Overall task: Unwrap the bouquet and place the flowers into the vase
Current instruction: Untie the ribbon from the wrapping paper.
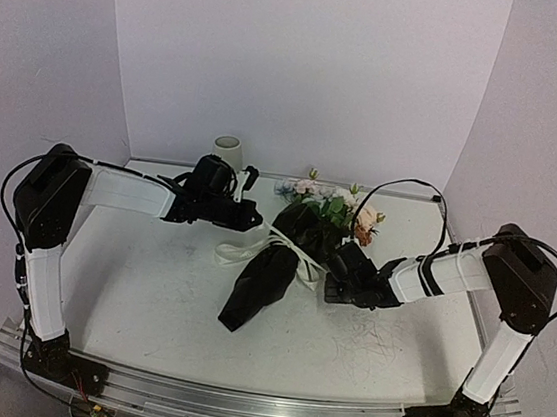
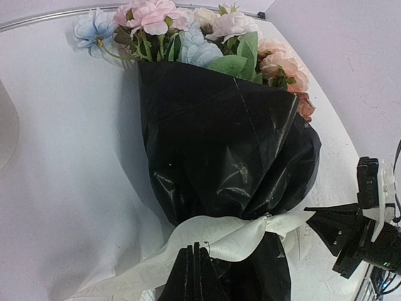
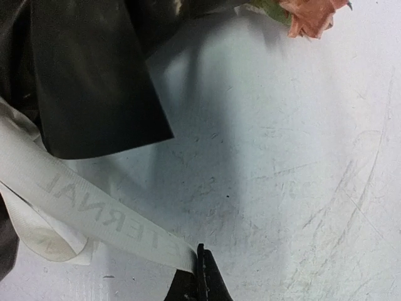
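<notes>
While both jaws clamp the ribbon, the bouquet lies with its blooms at the table's back edge.

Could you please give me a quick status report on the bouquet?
Left tool shut on ribbon. Right tool shut on ribbon end. Bouquet wrapped, tied, lying flat. Vase stands behind left tool.

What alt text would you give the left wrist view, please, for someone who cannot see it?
A bouquet wrapped in black paper lies on a white table, pink, blue and peach blooms at the top. A cream ribbon ties its narrow end; the left gripper is shut at it and the right gripper pinches one tail.
</notes>
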